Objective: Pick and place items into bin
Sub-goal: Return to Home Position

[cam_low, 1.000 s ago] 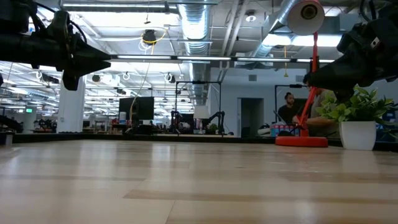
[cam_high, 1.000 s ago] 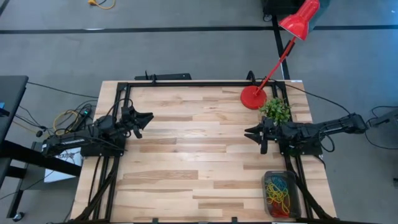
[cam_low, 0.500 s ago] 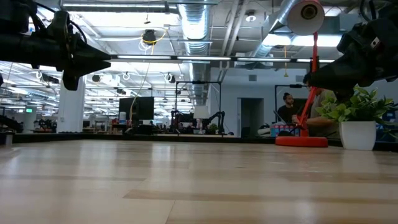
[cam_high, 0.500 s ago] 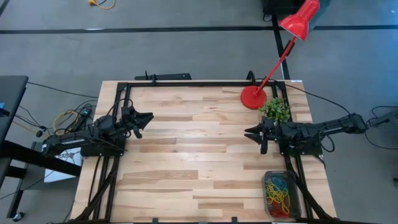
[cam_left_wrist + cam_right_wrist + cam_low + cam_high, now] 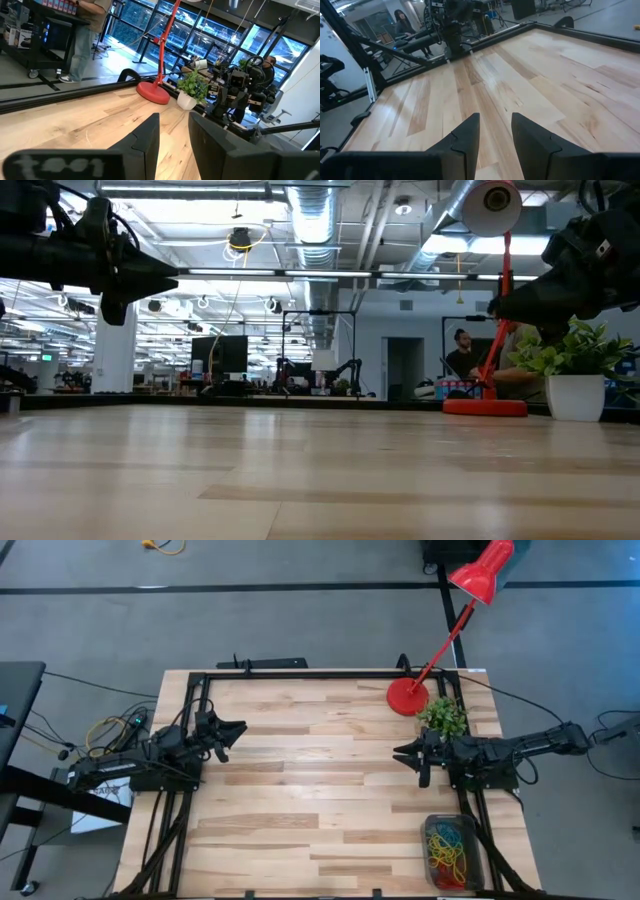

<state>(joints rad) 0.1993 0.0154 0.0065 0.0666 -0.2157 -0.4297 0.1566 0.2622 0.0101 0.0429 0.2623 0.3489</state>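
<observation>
Bands of thin coloured rubber [image 5: 448,845] lie in the small dark grey translucent bin [image 5: 452,819] at a right-hand corner of the wooden surface [image 5: 320,790], none loose that I see, so I judge sorting done; left tool [image 5: 232,732] and right tool [image 5: 405,756] hover slightly apart, empty.

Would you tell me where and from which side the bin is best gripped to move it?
Probably by the long wall facing the middle of the table, coming straight down from above with one finger inside the rim. The bin lies flat and open-topped, its outer side is close against the black frame, and the rubber bands fill its middle.
</observation>
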